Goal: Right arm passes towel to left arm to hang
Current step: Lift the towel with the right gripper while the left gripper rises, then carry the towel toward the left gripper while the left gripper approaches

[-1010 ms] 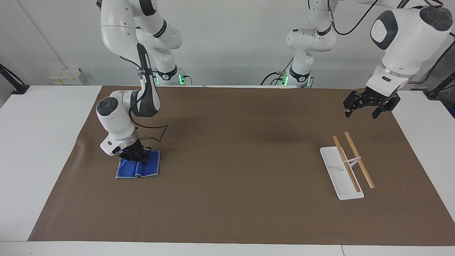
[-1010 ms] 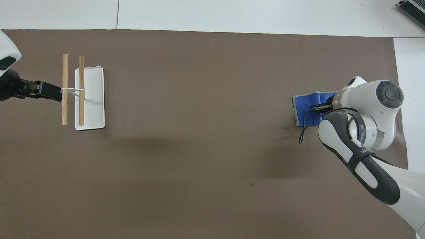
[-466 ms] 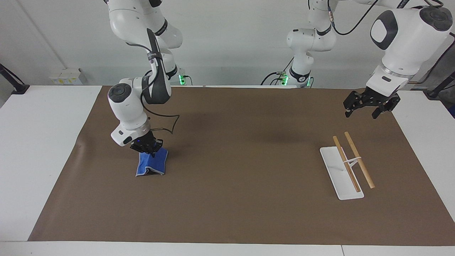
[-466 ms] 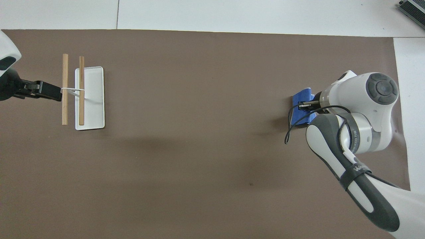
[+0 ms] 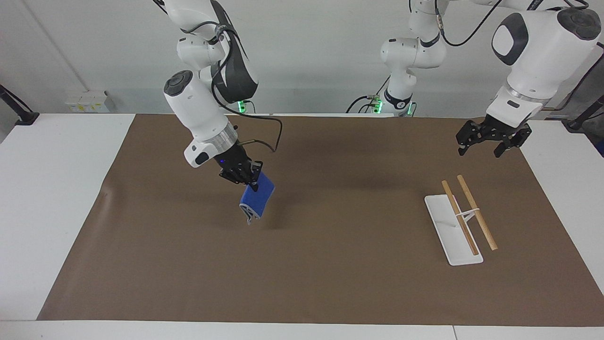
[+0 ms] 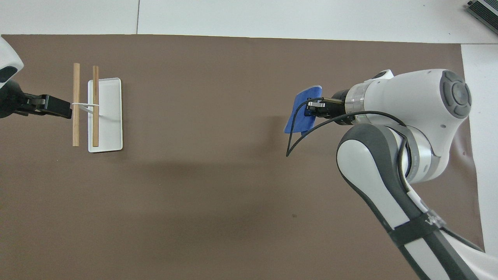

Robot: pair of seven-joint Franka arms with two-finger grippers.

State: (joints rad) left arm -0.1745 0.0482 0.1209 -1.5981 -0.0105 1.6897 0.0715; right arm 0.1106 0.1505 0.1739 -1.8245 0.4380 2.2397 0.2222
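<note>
My right claw [image 5: 245,177] pinches the towel [image 5: 257,198] tight, up in the air over the desk [image 5: 330,283]. My left claw [image 5: 490,139] waits wide open over the desk, near the rack [image 5: 460,222].

blue towel [image 5: 257,197], brown mat [image 5: 330,283], white tray [image 5: 446,226]

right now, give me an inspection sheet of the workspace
surface: brown paper mat on a white table.
job's things: towel hangs off the mat, pinched at its top edge; rack with two wooden bars on a white base, toward the left arm's end.
clutter: nothing seen.
grippers: right gripper shut on the towel, over the mat; left gripper open, waits in the air by the rack.
cables: black cable loops at the right wrist.
surroundings: white wall, green base lights.
</note>
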